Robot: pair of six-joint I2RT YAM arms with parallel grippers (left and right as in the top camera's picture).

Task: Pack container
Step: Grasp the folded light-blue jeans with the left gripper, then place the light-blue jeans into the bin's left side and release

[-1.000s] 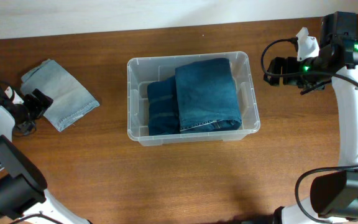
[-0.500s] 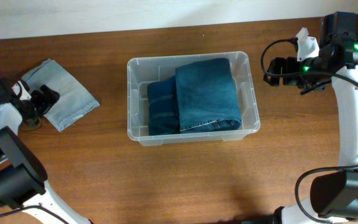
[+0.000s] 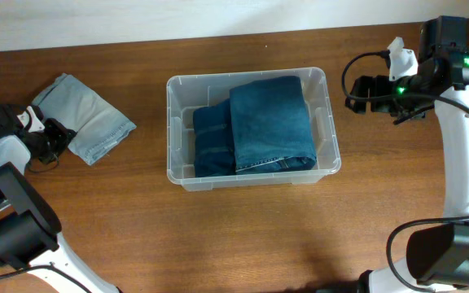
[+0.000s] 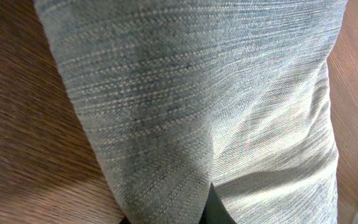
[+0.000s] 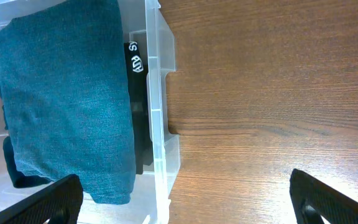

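Overhead: the container (image 3: 175, 130) sits mid-table (image 3: 243, 236), holding two folded dark blue jeans (image 3: 271, 122) side by side. A light denim cloth (image 3: 88, 118) lies well to its left. The left gripper (image 3: 51, 134) is at the cloth's left edge, well apart from the container. The right gripper (image 3: 358, 89) hovers near the container's far right corner, not touching it. The right wrist view adds what overhead hides: the fingertips (image 5: 42, 202) are spread wide, and a black label sits beside the jeans against the container wall. In the left wrist view the cloth fills the middle of the frame and only a dark finger tip (image 4: 215, 210) shows; we cannot tell whether that gripper is pinching.
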